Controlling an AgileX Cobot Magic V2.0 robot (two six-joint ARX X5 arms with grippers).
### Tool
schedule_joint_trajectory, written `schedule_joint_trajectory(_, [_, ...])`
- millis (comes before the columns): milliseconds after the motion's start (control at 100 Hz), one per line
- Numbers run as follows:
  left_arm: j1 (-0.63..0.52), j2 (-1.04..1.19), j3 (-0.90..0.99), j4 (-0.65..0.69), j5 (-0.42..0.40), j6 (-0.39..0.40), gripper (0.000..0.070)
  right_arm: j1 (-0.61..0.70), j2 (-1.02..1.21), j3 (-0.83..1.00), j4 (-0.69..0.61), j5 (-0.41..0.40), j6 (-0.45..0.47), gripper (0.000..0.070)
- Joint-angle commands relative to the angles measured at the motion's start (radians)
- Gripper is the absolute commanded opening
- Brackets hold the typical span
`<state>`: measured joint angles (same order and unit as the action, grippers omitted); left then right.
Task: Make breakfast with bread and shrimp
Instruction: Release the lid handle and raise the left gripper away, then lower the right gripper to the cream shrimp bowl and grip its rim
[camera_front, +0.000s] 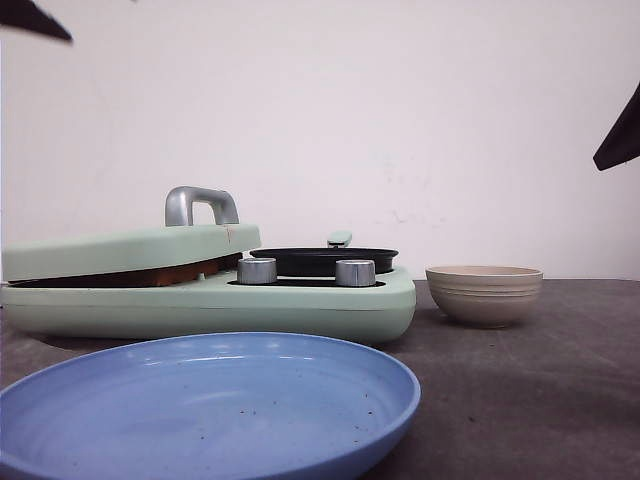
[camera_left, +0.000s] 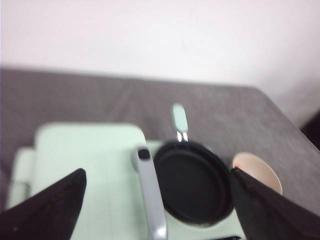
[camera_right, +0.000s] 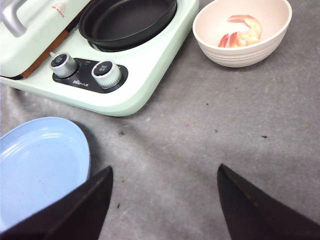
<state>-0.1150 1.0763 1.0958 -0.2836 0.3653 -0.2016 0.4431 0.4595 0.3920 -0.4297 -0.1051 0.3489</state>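
The shrimp (camera_right: 241, 31) lies inside the beige bowl (camera_right: 243, 49), just beside the green breakfast maker (camera_front: 300, 300). Of the bread I see only a brown edge (camera_front: 150, 274) under the closed lid (mostly hidden). Both the left gripper (camera_left: 157, 210) and the right gripper (camera_right: 165, 205) hang above with jaws apart, holding nothing.

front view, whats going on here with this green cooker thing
Nothing is being handled right now. Both arms hang above the table with the left gripper and right gripper open and empty. The breakfast maker has its lid down over something brown, its black pan empty. The shrimp sit in the beige bowl; the blue plate is empty.
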Motion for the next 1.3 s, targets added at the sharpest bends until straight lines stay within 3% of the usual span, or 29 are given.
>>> schedule_joint_trajectory(0, [0.000,-0.024,0.018,-0.013,0.002,0.025,0.0514,0.004,0.003,0.003,0.010,0.001,0.012,0.0411])
schedule_joint_trajectory(250, [0.003,-0.154,0.017,-0.144,0.002,0.092,0.0514,0.000,0.024,0.064,0.009,0.039,0.071,0.0411])
schedule_joint_trajectory(410, [0.005,-0.216,0.004,-0.149,0.002,0.133,0.0511,-0.033,0.127,0.167,-0.002,0.048,0.065,0.0411])
schedule_joint_trajectory(860, [0.005,-0.380,-0.174,-0.105,0.002,0.132,0.0511,-0.191,0.652,0.602,-0.112,0.000,-0.167,0.0411])
schedule_joint_trajectory(1030, [0.006,-0.504,-0.307,-0.030,-0.004,0.100,0.0511,-0.252,0.821,0.739,-0.115,-0.005,-0.201,0.0411])
schedule_joint_trajectory(1290, [0.006,-0.675,-0.484,-0.003,-0.078,0.048,0.0511,-0.313,1.058,0.908,-0.125,-0.018,-0.226,0.0411])
